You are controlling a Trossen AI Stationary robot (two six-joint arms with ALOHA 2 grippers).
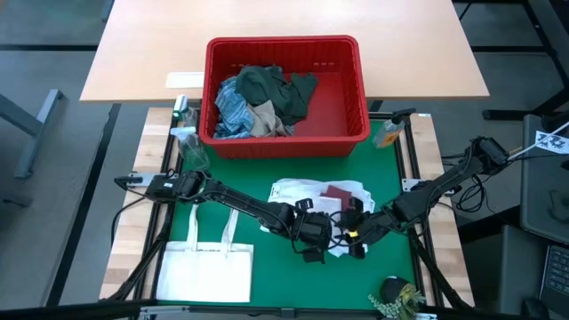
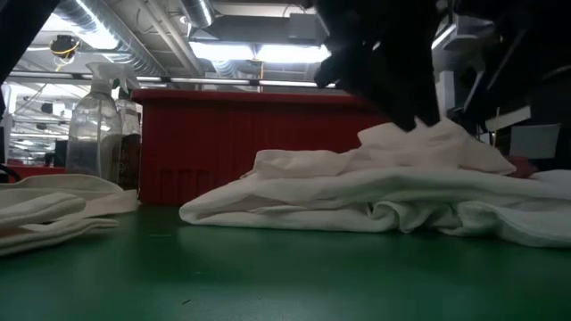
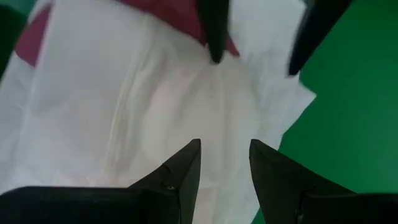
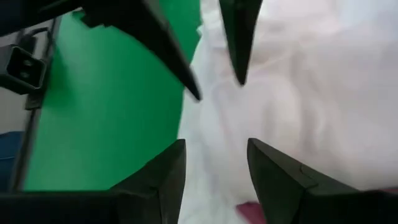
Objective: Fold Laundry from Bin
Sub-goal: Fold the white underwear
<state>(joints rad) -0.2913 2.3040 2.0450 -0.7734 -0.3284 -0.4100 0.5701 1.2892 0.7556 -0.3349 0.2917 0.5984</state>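
The left gripper (image 1: 313,238) hangs low over the near edge of a white garment (image 1: 307,191), its two dark, tapering fingers (image 3: 180,174) spread apart with only soft, creased cloth showing in the gap; nothing is pinched between them. The right gripper (image 1: 357,238) sits just beside it, facing it, its wedge-shaped fingers (image 4: 273,171) likewise parted over the same white fabric and gripping nothing. Between and just beyond the two grippers lies a flat maroon piece (image 1: 338,193) on top of the white cloth, which is rumpled in loose folds on the smooth green mat (image 1: 249,191). Well beyond both grippers stands the red bin (image 1: 284,53), rectangular, hard plastic with slotted walls, holding a heap of dark green (image 1: 276,87), blue-and-white striped (image 1: 233,108) and beige (image 1: 267,120) laundry. Outward of the left gripper, a flat white tote bag (image 1: 206,271) with strap handles lies on the mat.
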